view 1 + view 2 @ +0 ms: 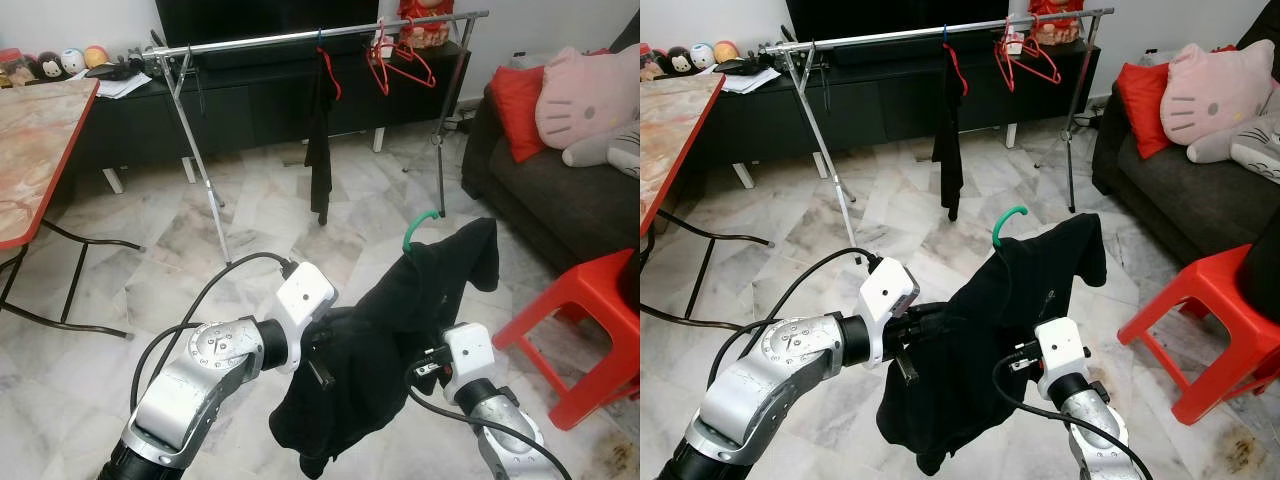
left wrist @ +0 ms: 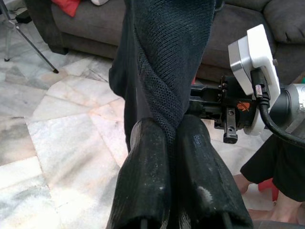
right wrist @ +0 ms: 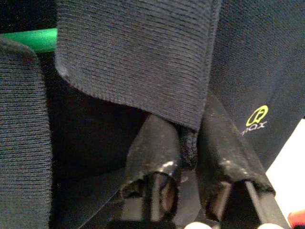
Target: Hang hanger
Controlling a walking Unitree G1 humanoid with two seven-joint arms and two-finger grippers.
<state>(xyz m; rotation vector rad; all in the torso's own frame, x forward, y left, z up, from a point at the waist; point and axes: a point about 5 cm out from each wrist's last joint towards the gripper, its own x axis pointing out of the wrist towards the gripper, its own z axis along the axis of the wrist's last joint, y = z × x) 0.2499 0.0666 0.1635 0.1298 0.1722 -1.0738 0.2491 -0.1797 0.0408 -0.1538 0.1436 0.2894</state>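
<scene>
Two arms: both silver arms reach forward and inward from the lower edge of the head views, meeting at one garment held above the marble floor [image 1: 120, 250].
Left hand [image 2: 177, 125]: forearm bent in from the robot's left, wrist turned toward the middle; its two black fingers [image 2: 147, 176] are pressed together on a twisted fold of the black knitted shirt [image 1: 400, 310].
Right hand [image 3: 190, 143]: arm rises from below on the robot's right, wrist pointing up into the cloth; its fingers are nearly closed, pinching the shirt's front opening just below the collar (a small yellow logo shows on the fabric nearby).
Green plastic hanger [image 1: 420, 225]: inside the shirt, its hook poking out at the collar, curving up and toward the rack; its long axis runs slanted, high on the robot's right, lower toward the left hand.
Shirt: draped between the two hands, its lower part hanging loose.
Silver metal clothes rack [image 1: 300, 38]: well ahead, its bar running across the view, carrying a dark garment [image 1: 320, 140] on a red hanger and empty red hangers [image 1: 395, 60].
Surroundings: red plastic stool [image 1: 590, 320] at the right, grey sofa [image 1: 560, 190] with cushions behind it.
</scene>
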